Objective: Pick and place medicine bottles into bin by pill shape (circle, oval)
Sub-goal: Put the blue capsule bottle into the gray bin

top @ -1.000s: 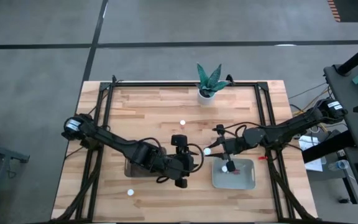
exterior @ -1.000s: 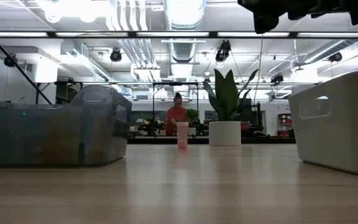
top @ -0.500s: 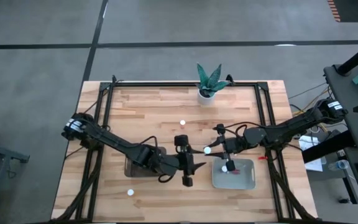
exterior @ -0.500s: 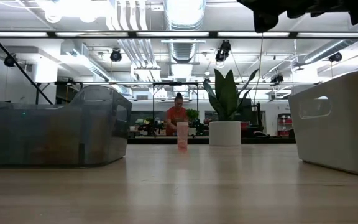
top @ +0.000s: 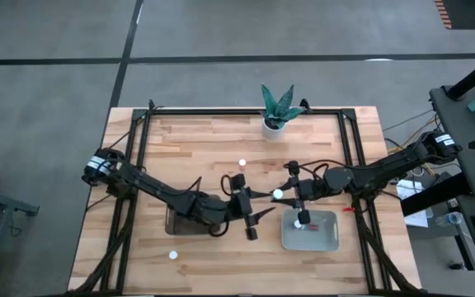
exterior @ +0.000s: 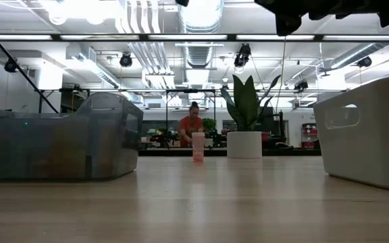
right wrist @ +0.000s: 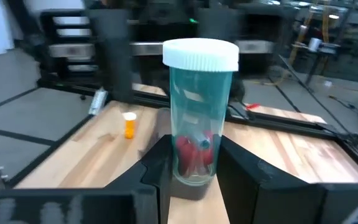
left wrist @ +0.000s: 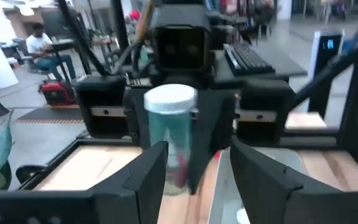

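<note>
Right wrist view: my right gripper (right wrist: 188, 171) clamped on a white-capped medicine bottle (right wrist: 199, 112), red pills inside, held upright near counter centre beside the pale bin (top: 324, 237). Left gripper (top: 251, 209) partly open, facing it, empty.

No legible text, label, brand, number or sign on any item in any view; the clear teal cylindrical bottle with white ribbed cap (right wrist: 199, 118) bears no readable marking.
</note>
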Robot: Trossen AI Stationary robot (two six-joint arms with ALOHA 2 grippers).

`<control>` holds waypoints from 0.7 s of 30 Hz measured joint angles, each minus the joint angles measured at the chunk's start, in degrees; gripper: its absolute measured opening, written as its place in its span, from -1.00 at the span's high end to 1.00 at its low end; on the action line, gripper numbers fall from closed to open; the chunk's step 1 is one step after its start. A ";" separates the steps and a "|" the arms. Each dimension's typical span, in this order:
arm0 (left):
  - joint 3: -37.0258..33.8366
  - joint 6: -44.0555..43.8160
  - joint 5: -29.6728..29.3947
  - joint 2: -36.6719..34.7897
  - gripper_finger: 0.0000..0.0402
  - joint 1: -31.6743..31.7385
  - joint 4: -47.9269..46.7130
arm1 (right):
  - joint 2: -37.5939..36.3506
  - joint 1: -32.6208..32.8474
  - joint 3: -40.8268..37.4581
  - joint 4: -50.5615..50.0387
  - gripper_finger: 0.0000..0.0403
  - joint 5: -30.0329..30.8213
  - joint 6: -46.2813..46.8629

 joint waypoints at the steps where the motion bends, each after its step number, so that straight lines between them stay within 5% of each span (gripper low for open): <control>1: -0.72 0.11 -0.27 0.00 0.18 0.20 2.10 | 0.02 0.04 0.00 0.18 0.53 -0.56 -0.08; 21: -1.84 0.63 8.07 3.27 0.18 3.20 9.52 | 0.08 0.13 -0.02 0.41 0.53 0.50 0.26</control>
